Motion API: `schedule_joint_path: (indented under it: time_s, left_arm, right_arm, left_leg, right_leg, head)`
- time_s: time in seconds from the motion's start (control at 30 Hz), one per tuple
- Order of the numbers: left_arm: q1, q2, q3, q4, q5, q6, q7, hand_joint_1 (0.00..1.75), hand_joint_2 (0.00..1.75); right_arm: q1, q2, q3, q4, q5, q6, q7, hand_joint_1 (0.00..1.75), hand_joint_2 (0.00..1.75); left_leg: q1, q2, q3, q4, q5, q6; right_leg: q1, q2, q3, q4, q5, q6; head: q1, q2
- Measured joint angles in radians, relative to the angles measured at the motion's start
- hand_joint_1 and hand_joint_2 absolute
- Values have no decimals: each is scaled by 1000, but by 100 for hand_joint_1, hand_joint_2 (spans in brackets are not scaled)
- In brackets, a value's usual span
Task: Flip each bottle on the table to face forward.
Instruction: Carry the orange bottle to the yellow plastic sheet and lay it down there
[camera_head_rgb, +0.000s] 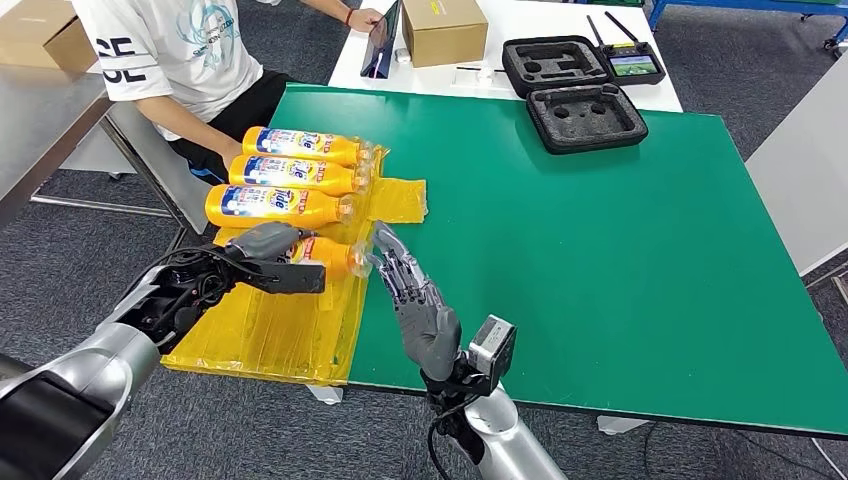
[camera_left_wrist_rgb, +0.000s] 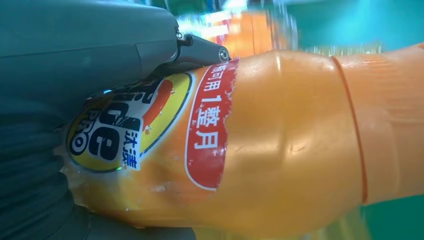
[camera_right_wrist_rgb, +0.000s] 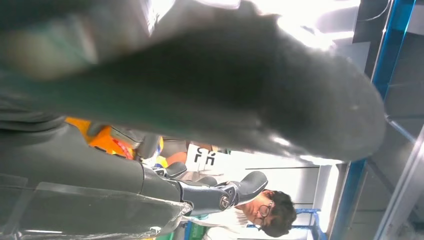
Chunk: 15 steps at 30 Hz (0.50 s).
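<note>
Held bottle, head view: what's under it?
Yellow plastic sheet lies under the held bottle, spread on the green table. The left hand covers most of the bottle's body, so whether it touches the sheet is hidden. The right hand is well above the bottle.

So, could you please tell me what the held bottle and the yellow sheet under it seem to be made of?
The held bottle looks like glossy orange plastic, showing soft highlights; its printed label is torn at the edge. The yellow sheet seems thin translucent plastic film, creased and shiny.
</note>
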Motion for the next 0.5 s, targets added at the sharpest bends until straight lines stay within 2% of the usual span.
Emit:
schedule_joint_path:
  time_s: [0.4,0.5]
  left_arm:
    - [-17,-6,-101,110,-28,-32,11,173,175]
    - [-17,-7,-112,123,-26,-38,10,164,175]
  right_arm:
    - [-9,2,-3,65,-28,36,0,0,0]
    - [-13,3,-3,77,-29,36,0,0,0]
  left_leg:
    - [0,0,0,0,0,0]
    - [0,0,0,0,0,0]
  right_leg:
    - [0,0,0,0,0,0]
    - [0,0,0,0,0,0]
  head:
    - [0,0]
    - [0,0]
